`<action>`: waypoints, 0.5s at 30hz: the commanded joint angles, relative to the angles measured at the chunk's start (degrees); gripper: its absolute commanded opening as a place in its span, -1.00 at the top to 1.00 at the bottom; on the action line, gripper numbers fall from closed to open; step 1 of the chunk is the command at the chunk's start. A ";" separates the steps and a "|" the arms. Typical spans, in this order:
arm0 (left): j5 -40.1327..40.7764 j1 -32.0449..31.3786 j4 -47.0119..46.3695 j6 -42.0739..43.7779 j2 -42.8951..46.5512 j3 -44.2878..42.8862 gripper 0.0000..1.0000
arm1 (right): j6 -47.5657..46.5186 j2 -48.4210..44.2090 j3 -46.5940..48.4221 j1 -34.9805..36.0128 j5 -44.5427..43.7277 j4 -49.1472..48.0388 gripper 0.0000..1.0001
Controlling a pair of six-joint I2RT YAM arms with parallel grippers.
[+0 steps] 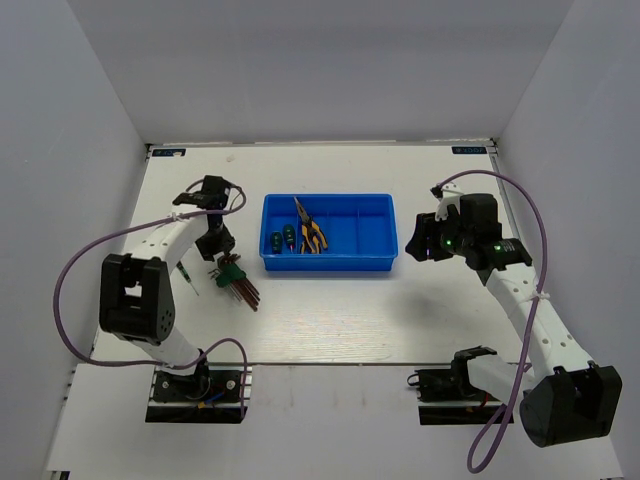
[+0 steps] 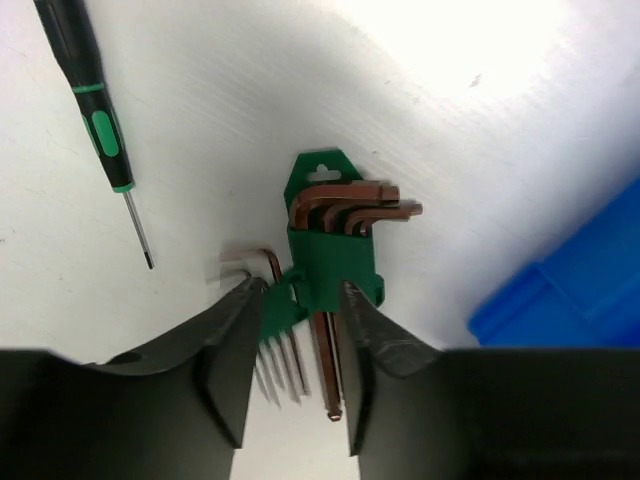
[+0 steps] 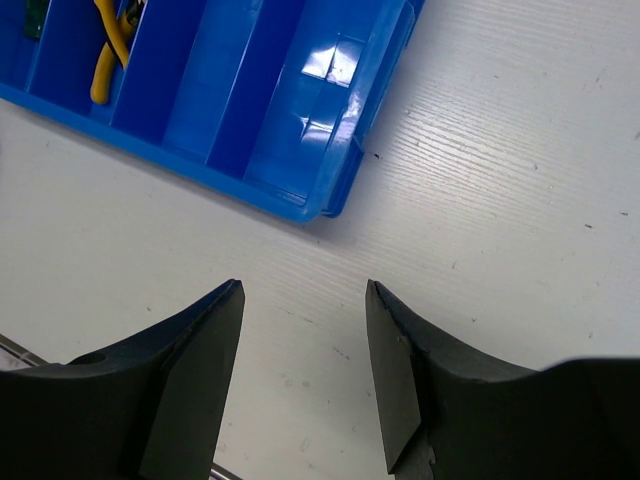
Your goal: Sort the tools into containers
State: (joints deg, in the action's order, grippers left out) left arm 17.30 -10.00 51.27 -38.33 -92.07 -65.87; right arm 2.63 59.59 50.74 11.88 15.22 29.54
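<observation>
Partly hidden hex keys (image 2: pixel 330 250), tray (image 3: pixel 230 100) cropped.

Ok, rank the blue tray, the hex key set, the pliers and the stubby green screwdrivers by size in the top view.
1. blue tray, by far the largest.
2. hex key set and pliers: they look about alike, so no ranking between them.
3. stubby green screwdrivers, smallest.
</observation>
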 commanded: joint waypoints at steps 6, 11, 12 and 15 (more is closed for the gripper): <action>0.01 -0.37 1.56 0.97 5.24 -3.83 1.00 | 0.35 -0.79 -0.47 -0.37 1.12 -2.03 -0.17; -1.13 -0.37 1.56 0.97 5.24 -2.52 1.00 | 0.35 -0.88 -0.47 -0.37 1.12 -1.94 -0.17; -1.13 -0.89 1.56 1.49 5.24 -1.12 1.00 | 0.35 -0.97 -0.64 -0.37 1.04 -1.94 -0.17; -3.76 -0.90 0.24 2.20 3.93 2.57 0.78 | 0.35 -0.97 -0.47 -0.45 0.95 -2.03 -0.17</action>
State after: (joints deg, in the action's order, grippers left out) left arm 16.01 -10.50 51.77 -37.08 -88.66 -66.32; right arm 2.63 59.59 50.72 11.68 15.22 29.50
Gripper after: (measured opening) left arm 0.087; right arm 0.583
